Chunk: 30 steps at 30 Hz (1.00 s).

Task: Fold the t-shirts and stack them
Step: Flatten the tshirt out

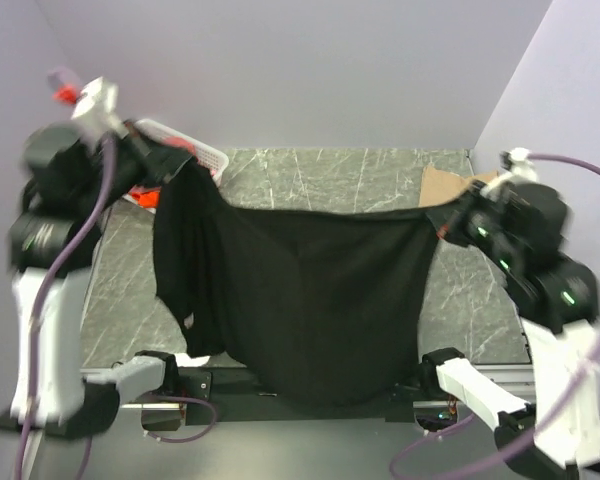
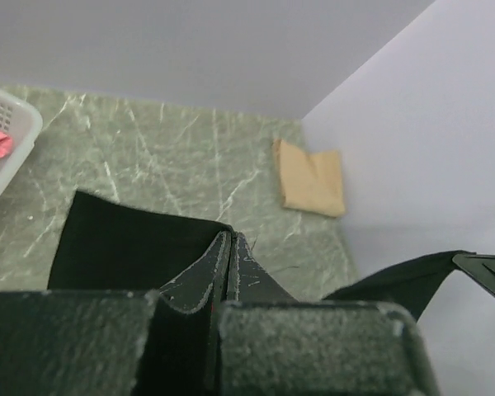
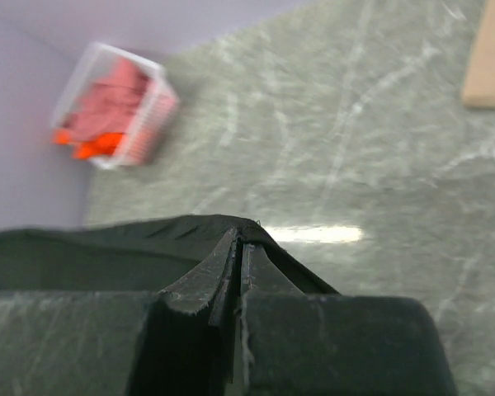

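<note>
A black t-shirt [image 1: 300,300] hangs stretched in the air between my two grippers, above the marble table [image 1: 350,175]. My left gripper [image 1: 195,165] is shut on its left corner, up near the basket; the wrist view shows its jaws [image 2: 229,243] pressed on black cloth [image 2: 124,247]. My right gripper [image 1: 442,215] is shut on the right corner; the black cloth [image 3: 107,247] runs off to the left of its closed jaws [image 3: 238,243]. A folded tan t-shirt [image 1: 445,185] lies at the back right, also in the left wrist view [image 2: 312,177]. Pink and orange shirts [image 3: 107,115] lie in the basket.
A white lattice basket [image 1: 180,140] stands at the back left, behind my left arm; it also shows in the left wrist view [image 2: 4,140]. Lilac walls close the table at the back and right. The black shirt's lower part hangs over the table's near edge.
</note>
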Available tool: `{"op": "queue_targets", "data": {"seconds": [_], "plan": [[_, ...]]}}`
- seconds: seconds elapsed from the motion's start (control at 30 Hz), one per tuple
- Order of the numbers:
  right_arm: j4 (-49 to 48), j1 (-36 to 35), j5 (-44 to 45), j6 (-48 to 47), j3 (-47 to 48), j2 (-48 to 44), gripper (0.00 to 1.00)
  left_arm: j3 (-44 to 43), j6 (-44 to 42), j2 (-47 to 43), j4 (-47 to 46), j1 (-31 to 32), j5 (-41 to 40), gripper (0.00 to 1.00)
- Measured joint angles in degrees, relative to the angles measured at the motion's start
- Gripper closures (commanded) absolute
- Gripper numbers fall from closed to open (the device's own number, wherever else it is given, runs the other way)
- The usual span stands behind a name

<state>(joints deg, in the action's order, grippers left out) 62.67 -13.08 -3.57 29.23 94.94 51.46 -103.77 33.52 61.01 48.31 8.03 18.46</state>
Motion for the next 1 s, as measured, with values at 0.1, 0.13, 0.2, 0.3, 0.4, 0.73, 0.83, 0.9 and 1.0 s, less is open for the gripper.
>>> {"op": "queue_targets", "data": {"seconds": [0.1, 0.13, 0.2, 0.3, 0.4, 0.73, 0.83, 0.9, 1.0], "plan": [[-5.4, 0.28, 2.05, -1.7, -6.03, 3.67, 1.0, 0.15, -2.01, 8.17, -3.52, 0.15, 0.92, 1.0], [-7.23, 0.68, 2.36, -2.32, -6.99, 5.51, 1.0, 0.07, -2.75, 10.86, -4.5, 0.39, 1.11, 0.99], [-10.82, 1.92, 2.36, -3.5, -7.32, 9.7, 1.0, -1.4, -4.52, 17.27, -5.44, 1.16, 1.2, 1.0], [-14.64, 4.63, 2.12, -4.94, -5.9, 16.11, 1.0, -5.97, -6.86, 25.18, -5.62, 2.12, 1.22, 1.0], [-15.8, 7.65, 1.29, -6.16, -0.26, 22.16, 1.0, -13.35, -8.44, 31.32, -6.01, 2.54, 1.25, 1.0], [-15.82, 10.29, -1.55, -9.4, 16.55, 24.22, 1.0, -17.49, -8.2, 27.23, -16.31, 2.58, 5.25, 0.99], [-13.68, 10.29, -2.84, -9.55, 16.52, 21.38, 1.0, -17.46, -8.26, 23.74, -16.5, 2.58, 5.68, 0.99], [-11.52, 10.29, -3.85, -9.64, 16.52, 18.23, 1.0, -17.38, -8.26, 21.24, -16.41, 2.62, 5.75, 0.99], [-8.94, 10.29, -4.31, -9.66, 17.07, 14.56, 1.0, -17.07, -8.17, 17.2, -16.13, 2.86, 5.97, 0.99]]}}
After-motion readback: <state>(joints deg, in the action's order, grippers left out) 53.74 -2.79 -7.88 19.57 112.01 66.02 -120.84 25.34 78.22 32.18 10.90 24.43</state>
